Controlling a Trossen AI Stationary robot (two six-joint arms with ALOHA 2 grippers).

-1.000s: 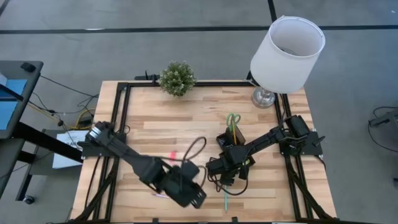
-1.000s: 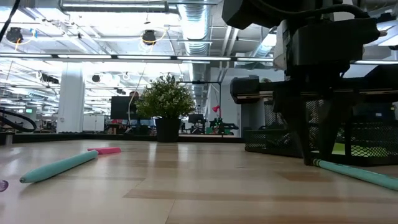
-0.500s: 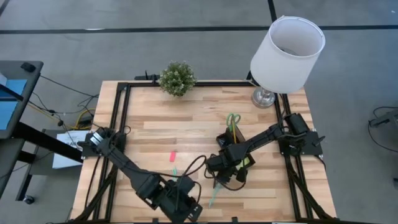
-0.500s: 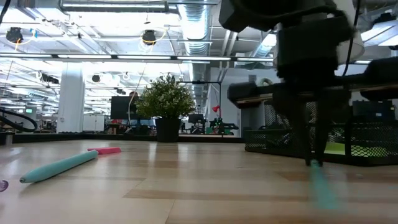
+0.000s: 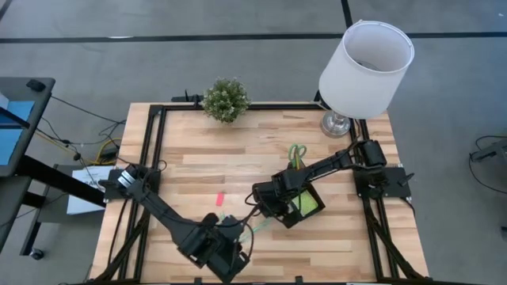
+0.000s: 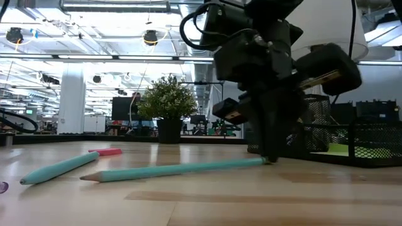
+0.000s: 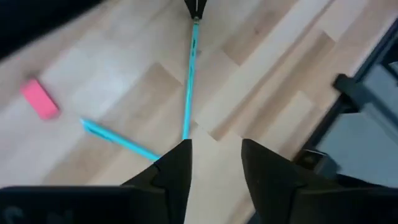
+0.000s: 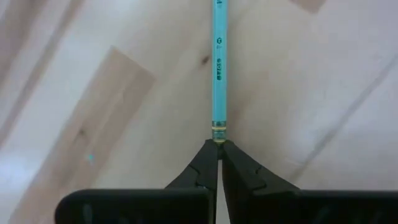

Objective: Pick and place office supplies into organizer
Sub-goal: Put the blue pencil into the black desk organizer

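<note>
Right gripper (image 8: pixel 218 149) is pinched on the ferrule end of the teal pencil (image 6: pixel 176 169), which lies flat on the table (image 5: pixel 238 162) just beside the organizer (image 5: pixel 305 207). Long axis runs away from the organizer, sharpened tip toward the left gripper (image 7: pixel 214 165), whose 2 fingers stand apart, holding nothing

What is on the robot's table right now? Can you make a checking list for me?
Surface: wooden table, framed by black rails.
Job's things: teal pencil pinched at its end; teal pen and pink eraser lying loose; black organizer holding scissors and a green pad.
Clutter: potted plant, white lamp.
Grippers: right gripper shut on the pencil's end; left gripper open above the table.
Cables: a black loop on the right arm.
Surroundings: grey floor, a large hall behind.
</note>
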